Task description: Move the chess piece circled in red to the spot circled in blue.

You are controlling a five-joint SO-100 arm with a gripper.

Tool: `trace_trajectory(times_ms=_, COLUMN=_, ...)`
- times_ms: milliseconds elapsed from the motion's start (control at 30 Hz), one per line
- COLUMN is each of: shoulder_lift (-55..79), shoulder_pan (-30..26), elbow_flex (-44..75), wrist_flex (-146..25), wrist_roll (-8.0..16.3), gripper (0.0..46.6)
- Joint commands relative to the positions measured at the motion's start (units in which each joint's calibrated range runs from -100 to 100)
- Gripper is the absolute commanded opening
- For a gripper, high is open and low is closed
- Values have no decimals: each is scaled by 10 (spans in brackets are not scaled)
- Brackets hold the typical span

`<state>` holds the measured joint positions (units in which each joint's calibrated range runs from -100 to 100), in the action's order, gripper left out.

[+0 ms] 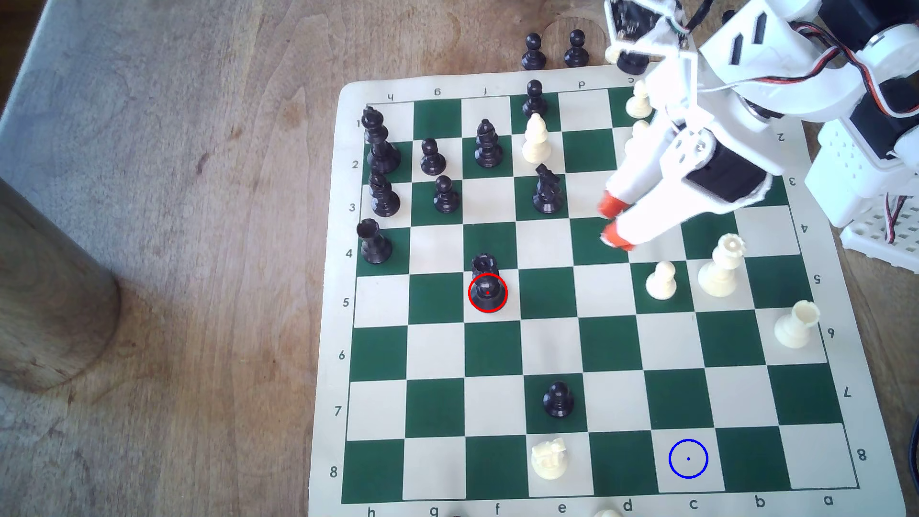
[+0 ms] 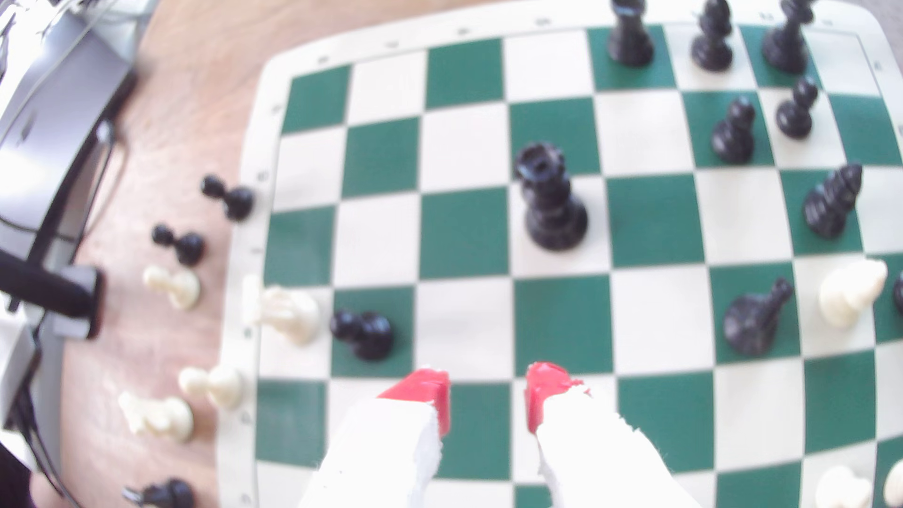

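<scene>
The chess piece circled in red [image 1: 487, 283] is a tall black queen with a notched crown, standing upright on a cream square in row 5, column f. In the wrist view the same queen [image 2: 549, 200] stands ahead of the fingers, apart from them. The spot circled in blue [image 1: 688, 459] is a bare cream square in row 8, column c. My gripper [image 1: 612, 222], white with orange-red tips, hovers over the board to the exterior view's right of the queen, about two squares away. Its fingertips [image 2: 430, 391] stand apart with nothing between them.
Black pieces cluster at the board's far left corner [image 1: 383, 149] in the exterior view. A black pawn [image 1: 558, 399] and a white knight [image 1: 548, 458] stand between the queen and the blue ring. White pieces [image 1: 721, 268] stand under the arm. Captured pawns [image 2: 176, 288] lie off the board.
</scene>
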<state>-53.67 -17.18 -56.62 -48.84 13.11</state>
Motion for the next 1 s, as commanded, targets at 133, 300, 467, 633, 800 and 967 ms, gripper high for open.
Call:
trace_trajectory(times_ms=133, shoulder_lift=59, shoulder_pan=-19, elbow_flex=-2, wrist_flex=97, wrist_roll=-15, gripper=112)
trace_trajectory(times_ms=300, shoulder_lift=117, shoulder_pan=2, elbow_flex=-16, wrist_flex=146, wrist_roll=-41, gripper=116)
trace_trajectory(times_ms=467, shoulder_lift=162, shoulder_pan=2, elbow_flex=-30, wrist_flex=195, wrist_roll=-52, gripper=128)
trace_trajectory(times_ms=633, shoulder_lift=203, shoulder_pan=8, elbow_flex=-20, wrist_flex=233, wrist_roll=-56, gripper=137)
trace_trajectory(times_ms=800, shoulder_lift=240, shoulder_pan=24, elbow_flex=0, wrist_flex=256, wrist_roll=-62, gripper=135)
trace_trajectory(times_ms=967, shoulder_lift=273, shoulder_pan=31, elbow_flex=9, wrist_flex=281, wrist_roll=-63, gripper=134)
